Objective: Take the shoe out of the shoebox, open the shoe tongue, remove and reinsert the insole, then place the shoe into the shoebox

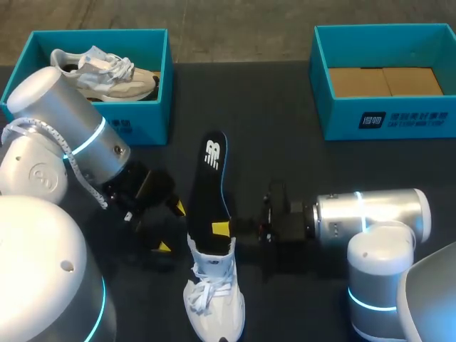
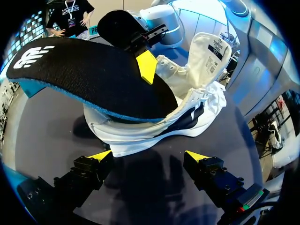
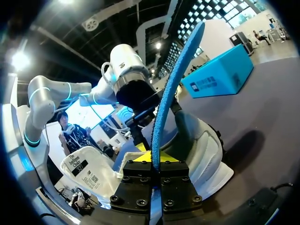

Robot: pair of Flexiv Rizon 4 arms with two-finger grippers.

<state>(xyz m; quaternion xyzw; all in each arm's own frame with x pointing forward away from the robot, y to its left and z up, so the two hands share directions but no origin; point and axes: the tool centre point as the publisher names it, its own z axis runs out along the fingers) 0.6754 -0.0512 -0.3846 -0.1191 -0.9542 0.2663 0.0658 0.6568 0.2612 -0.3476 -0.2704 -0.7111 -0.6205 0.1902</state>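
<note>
Insole half out of shoe | your right fingers pinch it at the collar, likely to steer it | left fingers spread beside shoe, seemingly ready to steady it

We log one piece of furniture, a table with a dark, matte, near-black top that runs back to a straight far edge in the head view. In the left wrist view the table looks dark grey with a faint sheen and soft, blurred shadows lying on it, so we'd say the light falls from overhead, though we can't tell from how many sources. In the right wrist view the table looks lighter grey and carries one soft oval shadow.
</note>
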